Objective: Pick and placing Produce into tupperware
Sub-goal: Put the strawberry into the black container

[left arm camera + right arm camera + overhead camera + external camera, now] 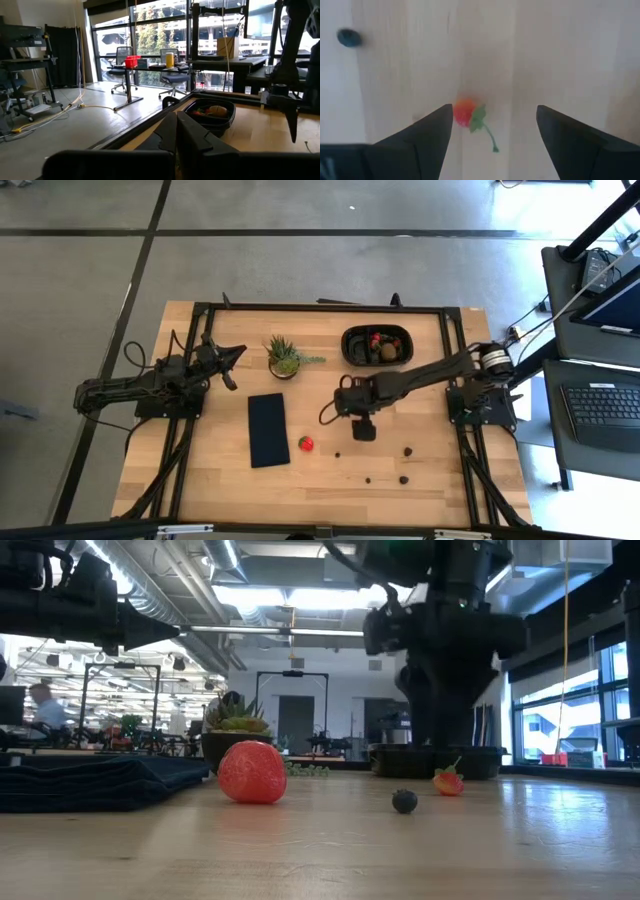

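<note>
Red stemmed strawberry (pixel 465 112) on pale wooden bench (pixel 560 60), beside one finger of right pincer (pixel 490 131), spread wide; contact unclear.

Potted plant (pixel 284 357), dark pad (pixel 268 429)

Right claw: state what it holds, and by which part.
Nothing. The right claw hangs open above a small red strawberry with a green stem lying on the wooden table, fingers apart and off it.
</note>
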Controlling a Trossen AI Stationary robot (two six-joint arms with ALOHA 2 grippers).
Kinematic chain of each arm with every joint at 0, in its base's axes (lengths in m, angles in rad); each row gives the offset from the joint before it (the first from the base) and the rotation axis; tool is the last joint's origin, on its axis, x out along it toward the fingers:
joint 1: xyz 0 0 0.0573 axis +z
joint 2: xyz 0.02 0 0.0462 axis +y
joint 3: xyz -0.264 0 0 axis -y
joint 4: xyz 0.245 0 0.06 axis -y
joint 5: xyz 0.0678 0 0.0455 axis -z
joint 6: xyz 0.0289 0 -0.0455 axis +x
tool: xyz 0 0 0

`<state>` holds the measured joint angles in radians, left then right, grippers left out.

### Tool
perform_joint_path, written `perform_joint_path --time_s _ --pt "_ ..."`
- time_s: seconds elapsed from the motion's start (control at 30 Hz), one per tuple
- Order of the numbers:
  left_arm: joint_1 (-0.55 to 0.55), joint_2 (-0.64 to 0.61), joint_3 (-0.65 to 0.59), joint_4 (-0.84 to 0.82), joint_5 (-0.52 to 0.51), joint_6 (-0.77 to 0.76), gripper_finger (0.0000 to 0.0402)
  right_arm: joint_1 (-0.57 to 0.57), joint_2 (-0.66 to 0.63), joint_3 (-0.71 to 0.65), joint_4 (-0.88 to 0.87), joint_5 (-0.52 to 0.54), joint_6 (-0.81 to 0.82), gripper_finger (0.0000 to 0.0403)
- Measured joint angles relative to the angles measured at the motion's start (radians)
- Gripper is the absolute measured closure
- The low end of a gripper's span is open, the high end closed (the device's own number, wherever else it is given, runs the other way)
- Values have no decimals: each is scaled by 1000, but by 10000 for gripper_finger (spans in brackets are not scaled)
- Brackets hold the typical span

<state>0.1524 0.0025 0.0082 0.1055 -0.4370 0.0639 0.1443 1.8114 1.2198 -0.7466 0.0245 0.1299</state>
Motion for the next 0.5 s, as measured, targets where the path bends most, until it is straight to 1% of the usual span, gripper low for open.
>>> perform_joint_path --time_s 0.2,0.5 --pt "0 0 0 0 0 0 387 35 53 0 0 -3 -2 114" --pt "0 0 0 0 0 0 365 44 127 1 4 -4 -7 115"
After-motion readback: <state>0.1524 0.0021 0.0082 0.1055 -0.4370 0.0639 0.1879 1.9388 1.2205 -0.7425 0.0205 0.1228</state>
